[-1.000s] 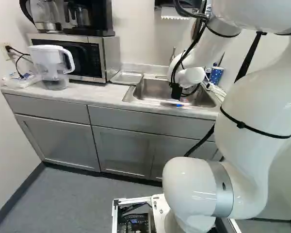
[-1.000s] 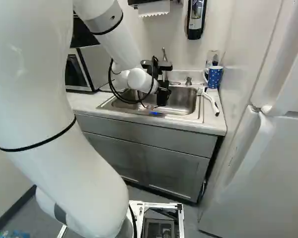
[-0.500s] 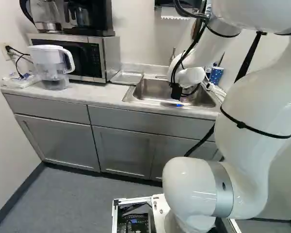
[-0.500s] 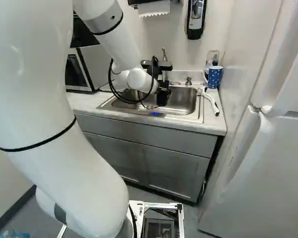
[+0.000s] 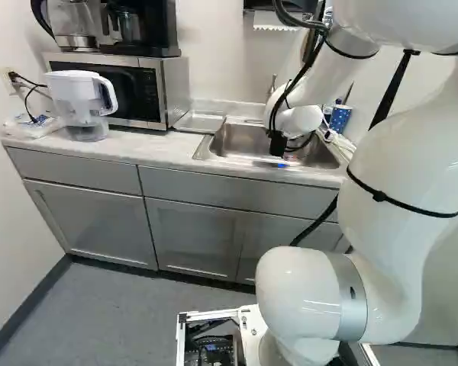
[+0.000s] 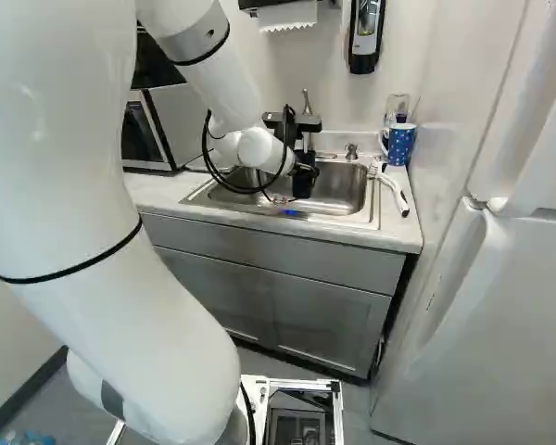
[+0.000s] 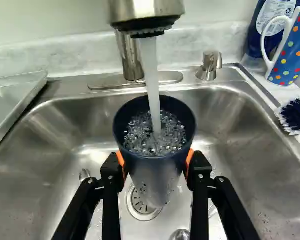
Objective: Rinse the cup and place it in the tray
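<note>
In the right base view the black gripper [image 6: 303, 181] hangs over the sink [image 6: 347, 190], its fingertips hard to make out. The wrist view has the gripper [image 7: 156, 165] shut on a dark blue cup [image 7: 155, 175], an orange pad pressing on each side. The cup is roughly upright above the drain. Water from the faucet [image 7: 146, 11] pours into its mouth and bubbles near the rim. A silver, shallow tray [image 5: 201, 122] lies on the counter beside the sink, on the microwave's side; its edge [image 7: 39, 80] also shows in the wrist view.
A dotted blue mug [image 7: 291, 50], a blue bottle [image 7: 262, 30] and a brush [image 7: 295, 115] stand or lie beside the sink. The soap pump [image 7: 209, 65] is behind it. A microwave [image 5: 122, 88] and water pitcher [image 5: 82, 103] are farther left; a refrigerator [image 6: 500, 278] is at right.
</note>
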Tool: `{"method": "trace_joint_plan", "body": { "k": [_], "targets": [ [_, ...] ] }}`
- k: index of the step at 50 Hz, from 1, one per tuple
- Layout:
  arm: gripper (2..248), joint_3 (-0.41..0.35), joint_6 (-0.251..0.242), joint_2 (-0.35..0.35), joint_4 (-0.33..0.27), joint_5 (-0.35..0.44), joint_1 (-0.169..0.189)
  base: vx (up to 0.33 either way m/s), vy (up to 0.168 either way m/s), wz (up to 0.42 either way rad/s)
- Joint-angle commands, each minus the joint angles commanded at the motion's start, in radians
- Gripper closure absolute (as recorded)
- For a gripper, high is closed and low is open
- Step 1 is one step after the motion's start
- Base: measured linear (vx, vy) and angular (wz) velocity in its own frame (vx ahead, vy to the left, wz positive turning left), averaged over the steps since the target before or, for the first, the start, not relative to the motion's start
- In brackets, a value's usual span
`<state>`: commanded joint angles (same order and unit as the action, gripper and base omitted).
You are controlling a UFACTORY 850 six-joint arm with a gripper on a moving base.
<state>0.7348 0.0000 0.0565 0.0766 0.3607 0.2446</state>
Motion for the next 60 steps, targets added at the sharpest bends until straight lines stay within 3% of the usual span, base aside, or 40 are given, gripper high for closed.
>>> {"method": "trace_joint_plan", "body": {
  "k": [22, 60],
  "targets": [
    [125, -0.001, 0.000, -0.001, 0.000, 0.000, -0.005, 0.000, 0.000, 0.000],
    [125, 0.015, 0.000, -0.005, 0.000, 0.000, -0.124, 0.000, 0.000, 0.000]
  ]
}}
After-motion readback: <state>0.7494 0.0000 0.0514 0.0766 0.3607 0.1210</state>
